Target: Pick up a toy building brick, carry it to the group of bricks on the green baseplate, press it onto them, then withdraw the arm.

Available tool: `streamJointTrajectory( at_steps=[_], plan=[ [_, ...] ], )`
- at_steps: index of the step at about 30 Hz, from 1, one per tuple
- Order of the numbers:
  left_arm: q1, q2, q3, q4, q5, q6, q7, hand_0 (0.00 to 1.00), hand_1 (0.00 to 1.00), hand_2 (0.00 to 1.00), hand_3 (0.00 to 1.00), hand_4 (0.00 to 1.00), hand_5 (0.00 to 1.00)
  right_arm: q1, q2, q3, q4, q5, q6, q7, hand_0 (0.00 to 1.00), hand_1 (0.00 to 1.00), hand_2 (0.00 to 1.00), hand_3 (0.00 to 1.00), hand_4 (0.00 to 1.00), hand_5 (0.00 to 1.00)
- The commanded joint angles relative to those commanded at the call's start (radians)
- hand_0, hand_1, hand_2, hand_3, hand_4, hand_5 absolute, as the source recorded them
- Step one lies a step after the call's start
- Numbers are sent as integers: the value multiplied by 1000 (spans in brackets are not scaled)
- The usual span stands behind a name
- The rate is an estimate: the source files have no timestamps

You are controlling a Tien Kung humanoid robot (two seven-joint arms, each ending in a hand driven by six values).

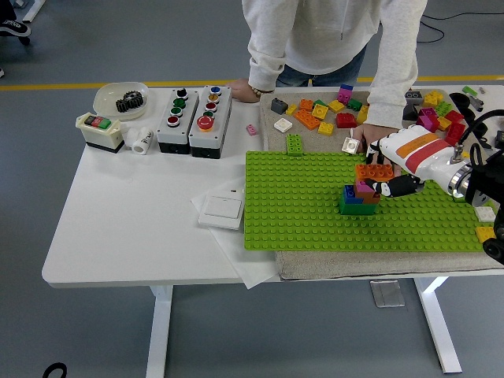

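The right hand (386, 169) is reaching in from the right over the green baseplate (315, 213), its fingers (398, 186) curling around an orange brick (370, 170). The brick is sitting against the top of the brick group (358, 197). A person's hand (368, 135) is resting just behind on the bench (126, 228)

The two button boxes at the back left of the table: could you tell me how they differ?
The left button box carries dark and green buttons, while the right button box carries buttons in more colours, with a large red one nearest the camera. The left one stands next to the small white cylinder; the right one is closer to the green baseplate. Both are grey, upright, side by side and untouched.
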Motion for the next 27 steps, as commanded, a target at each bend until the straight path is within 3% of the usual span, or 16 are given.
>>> streamJointTrajectory(
  at_steps=[27],
  plan=[
    [-3, 0, 4, 0, 0, 7, 2, 842, 840, 826, 634, 719, 620, -6, 10, 3, -8, 23, 4, 3, 311, 426, 507, 536, 719, 398]
  ],
)
